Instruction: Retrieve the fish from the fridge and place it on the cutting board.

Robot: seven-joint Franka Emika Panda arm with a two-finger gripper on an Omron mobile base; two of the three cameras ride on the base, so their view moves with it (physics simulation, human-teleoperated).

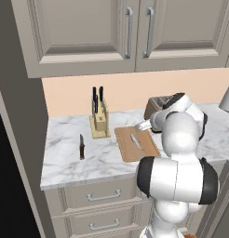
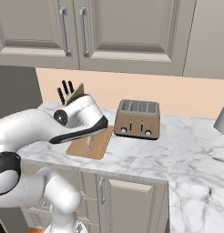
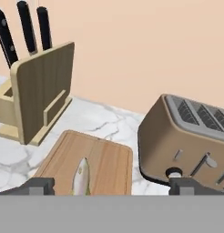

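The small silvery fish (image 3: 81,176) lies flat on the light-brown cutting board (image 3: 109,159), near its middle. From the left base view the fish (image 1: 135,140) runs lengthwise along the board (image 1: 128,151). My gripper (image 3: 111,186) hovers well above the board's toaster-side part and is open, with its two dark fingertips (image 3: 37,185) far apart and nothing held between them. In the left base view the gripper (image 1: 141,126) points left over the board's far end. At the far left a black strip, seemingly the fridge (image 1: 1,186), borders the counter.
A wooden knife block (image 3: 38,91) with black handles stands left of the board, and a brown toaster (image 3: 186,136) sits close on its right. A dark-handled knife (image 1: 81,147) lies on the marble counter (image 1: 65,158) further left. Beige cabinets (image 1: 88,32) hang overhead.
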